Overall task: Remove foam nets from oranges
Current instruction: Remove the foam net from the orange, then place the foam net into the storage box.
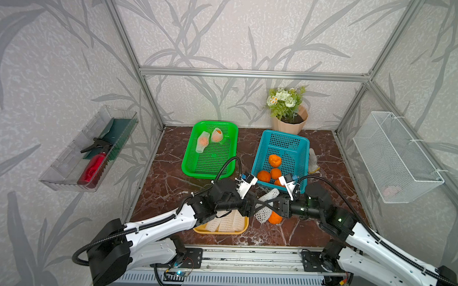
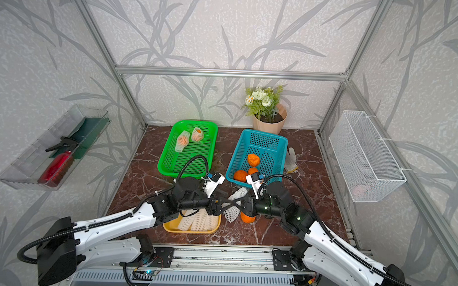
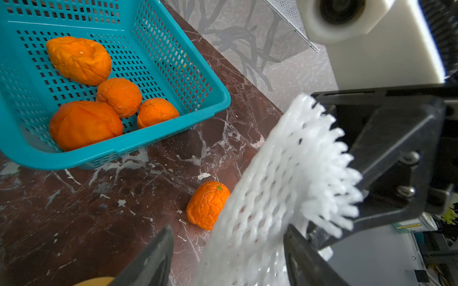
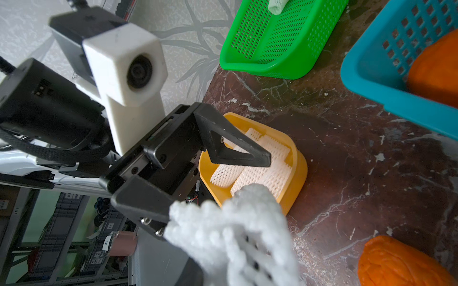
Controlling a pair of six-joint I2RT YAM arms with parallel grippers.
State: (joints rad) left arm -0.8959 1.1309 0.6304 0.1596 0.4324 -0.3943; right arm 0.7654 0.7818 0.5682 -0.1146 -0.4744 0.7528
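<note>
A white foam net (image 1: 271, 194) hangs tilted above the marble table between both arms. My right gripper (image 1: 263, 206) is shut on one end of it, its jaws hidden behind the foam in the right wrist view. My left gripper (image 3: 229, 229) is open, its fingers (image 3: 153, 260) wide apart on either side of the net (image 3: 267, 188). A bare orange (image 1: 275, 218) lies on the table just under the net. Several bare oranges (image 3: 79, 62) sit in the blue basket (image 1: 298, 140). Two oranges in nets (image 1: 203, 141) lie in the green basket (image 1: 187, 168).
A yellow tray (image 1: 219, 232) holding several empty nets (image 4: 262, 170) sits under my left wrist. A flower pot (image 1: 289, 119) stands at the back, a white glove (image 1: 313, 161) beside the blue basket. A wire basket (image 1: 397, 154) and a clear shelf (image 1: 64, 166) hang on the side walls.
</note>
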